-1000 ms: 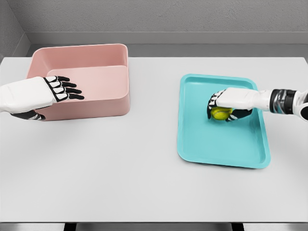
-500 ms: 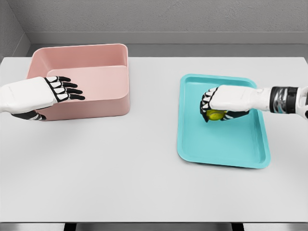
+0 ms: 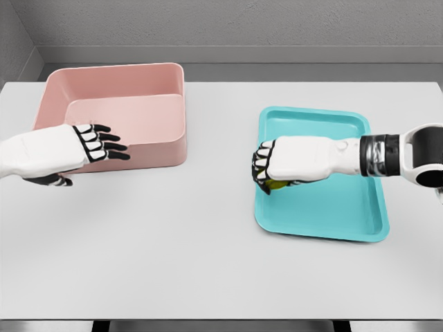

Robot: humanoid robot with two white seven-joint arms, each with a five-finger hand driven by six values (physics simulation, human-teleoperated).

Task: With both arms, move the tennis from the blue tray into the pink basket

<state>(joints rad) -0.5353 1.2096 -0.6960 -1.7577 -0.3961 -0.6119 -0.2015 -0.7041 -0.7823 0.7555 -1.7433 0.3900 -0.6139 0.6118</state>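
right hand (image 3: 277, 166) with tennis (image 3: 277, 184), now leftward

White surface (image 3: 208, 256) carries a pink basket (image 3: 166, 149) at back left and a blue tray (image 3: 332, 207) at right, well apart from each other.

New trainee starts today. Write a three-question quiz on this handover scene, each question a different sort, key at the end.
1. True or false: the right hand is closed around the tennis ball.
2. The left hand hovers by which wall of the pink basket: A front, B back, C right?
3. Fill in: the ball is over the ____ edge of the blue tray, as the camera sees it.

Key: 1 true. 2 A. 3 left.
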